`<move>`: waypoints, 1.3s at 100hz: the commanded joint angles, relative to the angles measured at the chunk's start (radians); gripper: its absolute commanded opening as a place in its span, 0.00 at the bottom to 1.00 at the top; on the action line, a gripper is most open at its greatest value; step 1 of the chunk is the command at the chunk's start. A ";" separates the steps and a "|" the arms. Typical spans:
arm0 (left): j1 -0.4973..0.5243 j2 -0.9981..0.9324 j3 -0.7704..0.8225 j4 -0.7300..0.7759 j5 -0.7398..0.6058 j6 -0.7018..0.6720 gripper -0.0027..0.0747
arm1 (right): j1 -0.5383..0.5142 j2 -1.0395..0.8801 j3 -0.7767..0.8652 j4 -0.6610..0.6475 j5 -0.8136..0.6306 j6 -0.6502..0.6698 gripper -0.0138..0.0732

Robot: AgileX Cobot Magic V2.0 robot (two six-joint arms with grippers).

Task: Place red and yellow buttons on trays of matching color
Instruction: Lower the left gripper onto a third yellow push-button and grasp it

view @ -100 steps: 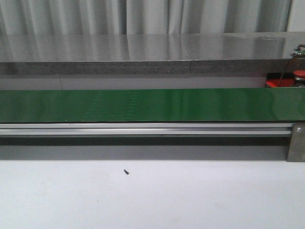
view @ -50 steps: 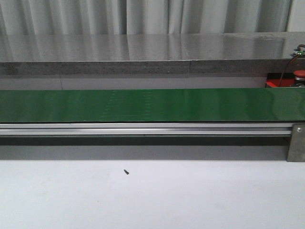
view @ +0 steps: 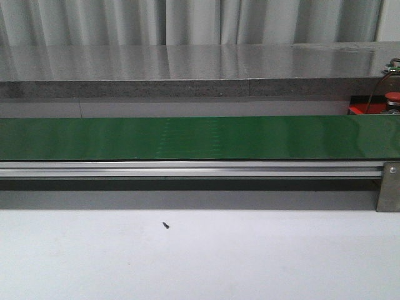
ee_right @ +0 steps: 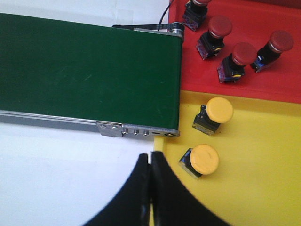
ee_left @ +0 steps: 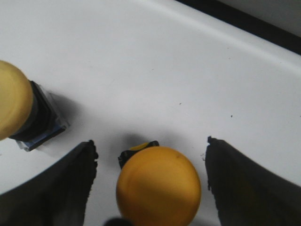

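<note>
In the left wrist view my left gripper (ee_left: 150,143) is open, its jaws wide apart on either side of a yellow button (ee_left: 158,186) with a dark base that stands on a white surface, with gaps on both sides. A second yellow button (ee_left: 11,106) stands nearby. In the right wrist view my right gripper (ee_right: 150,156) is shut and empty over the edge of a yellow tray (ee_right: 263,188) holding two yellow buttons (ee_right: 218,110) (ee_right: 203,159). The red tray (ee_right: 254,28) beside it holds several red buttons (ee_right: 220,28). A sliver of the red tray (view: 359,110) with one red button (view: 392,97) shows in the front view.
The green belt (view: 200,137) runs across the front view on an aluminium rail (view: 187,169) with nothing on it; its end (ee_right: 94,70) meets both trays. A grey stone ledge (view: 187,75) lies behind. A small dark speck (view: 166,225) lies on the white table.
A faint pattern on the green belt has shifted to the right. Nothing else in the front view has moved.
</note>
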State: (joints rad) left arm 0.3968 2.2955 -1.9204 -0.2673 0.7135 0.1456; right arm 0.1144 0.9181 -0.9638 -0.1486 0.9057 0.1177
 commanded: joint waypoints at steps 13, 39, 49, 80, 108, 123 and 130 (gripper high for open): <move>0.004 -0.065 -0.031 -0.020 -0.045 -0.010 0.47 | 0.000 -0.012 -0.034 -0.012 -0.051 0.000 0.08; 0.004 -0.101 -0.038 -0.020 -0.057 -0.008 0.21 | 0.000 -0.012 -0.034 -0.012 -0.051 0.000 0.08; 0.004 -0.135 -0.052 -0.018 -0.043 -0.004 0.15 | 0.000 -0.012 -0.034 -0.012 -0.051 0.000 0.08; 0.004 -0.288 -0.052 -0.012 0.119 0.021 0.14 | 0.000 -0.012 -0.034 -0.012 -0.051 0.000 0.08; -0.004 -0.422 0.032 -0.016 0.211 0.055 0.14 | 0.000 -0.012 -0.034 -0.012 -0.051 0.000 0.08; -0.021 -0.521 0.200 -0.018 0.154 0.081 0.14 | 0.000 -0.012 -0.034 -0.012 -0.051 0.000 0.08; -0.033 -0.565 0.288 -0.020 0.102 0.081 0.14 | 0.000 -0.012 -0.034 -0.012 -0.051 0.000 0.08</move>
State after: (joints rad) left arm 0.3808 1.8345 -1.6954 -0.2616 0.9174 0.2178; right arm 0.1144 0.9181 -0.9638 -0.1486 0.9057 0.1177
